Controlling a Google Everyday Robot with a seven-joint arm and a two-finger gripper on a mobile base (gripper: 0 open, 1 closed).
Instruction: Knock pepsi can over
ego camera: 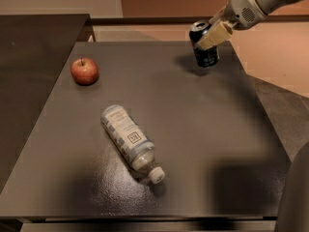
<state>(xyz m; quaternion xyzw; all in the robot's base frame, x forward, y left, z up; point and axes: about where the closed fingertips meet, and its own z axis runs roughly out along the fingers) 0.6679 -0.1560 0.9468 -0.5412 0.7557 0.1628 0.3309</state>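
Your claw was right up against the pepsi can's top at the far right corner of the dark desk. It was closed on the can. Tan floor behind.

The tool is at the far right of the table, against the can's upper right side. Open surface runs left from the can to the apple. The bottle lies well apart, near the front.
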